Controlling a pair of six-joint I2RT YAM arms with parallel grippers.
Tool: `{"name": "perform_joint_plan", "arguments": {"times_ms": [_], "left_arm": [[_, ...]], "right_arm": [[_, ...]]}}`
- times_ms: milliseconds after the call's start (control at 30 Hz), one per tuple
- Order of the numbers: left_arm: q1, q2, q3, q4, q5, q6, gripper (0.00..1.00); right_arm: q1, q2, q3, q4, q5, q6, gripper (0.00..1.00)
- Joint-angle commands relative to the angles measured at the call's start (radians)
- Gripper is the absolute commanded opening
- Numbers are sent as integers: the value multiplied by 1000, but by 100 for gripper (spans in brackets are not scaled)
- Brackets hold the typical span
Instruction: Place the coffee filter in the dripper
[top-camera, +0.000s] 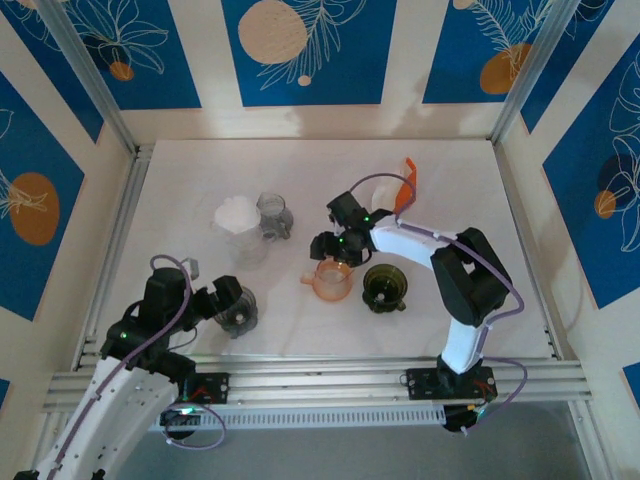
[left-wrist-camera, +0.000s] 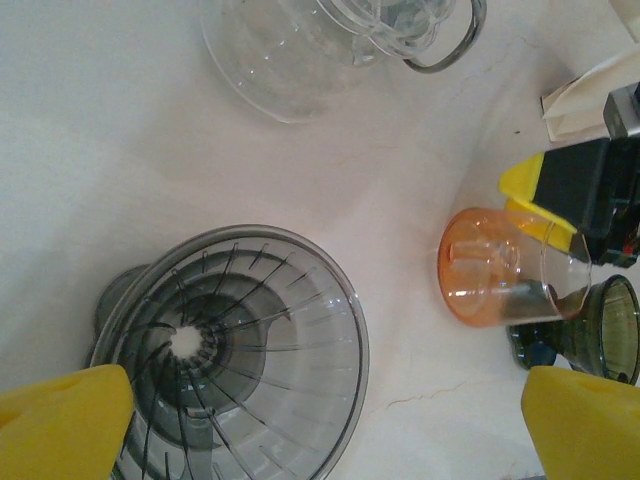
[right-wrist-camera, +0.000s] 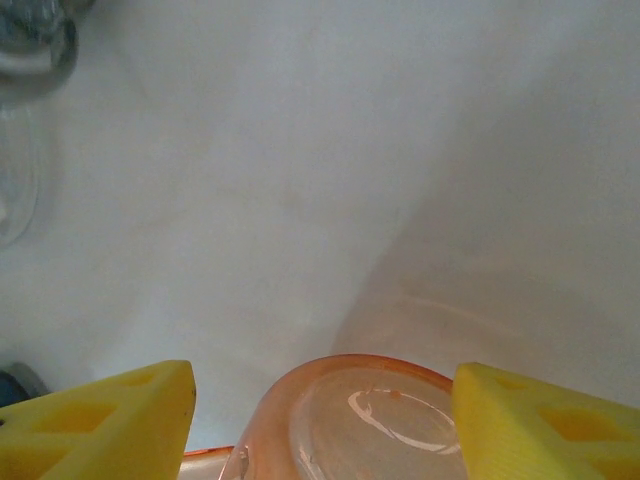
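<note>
A white coffee filter (top-camera: 237, 212) sits in the mouth of a clear dripper (top-camera: 246, 243) at the table's middle left; that clear dripper (left-wrist-camera: 290, 60) also shows at the top of the left wrist view. A smoky grey dripper (top-camera: 238, 311) (left-wrist-camera: 230, 350) stands upright at the near left, and my left gripper (top-camera: 222, 296) (left-wrist-camera: 330, 415) hovers open just above its rim, holding nothing. An orange cup is at centre. My right gripper (top-camera: 331, 247) (right-wrist-camera: 320, 420) is partly open, its yellow fingers at the cup's rim.
A dark green dripper (top-camera: 385, 287) (left-wrist-camera: 605, 330) stands right of the orange cup. A clear glass cup (top-camera: 273, 216) is beside the filter. An orange and white packet (top-camera: 405, 186) lies further back. Frame rails line the table's edges.
</note>
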Motion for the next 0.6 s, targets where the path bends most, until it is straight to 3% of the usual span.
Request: {"name": "perform_joint_plan", "arguments": {"times_ms": [0,267,567], "left_arm": [[11,-12,-7,-2,16,1,100],[11,-17,-21,6,23,0,100],[11,-17,-28,16,30,-2,100]], "right_arm": [[58,-54,-50,8,31,77,68],[173,-137,-117,19,84,156,68],[208,-243,-105,-39,187,131,74]]}}
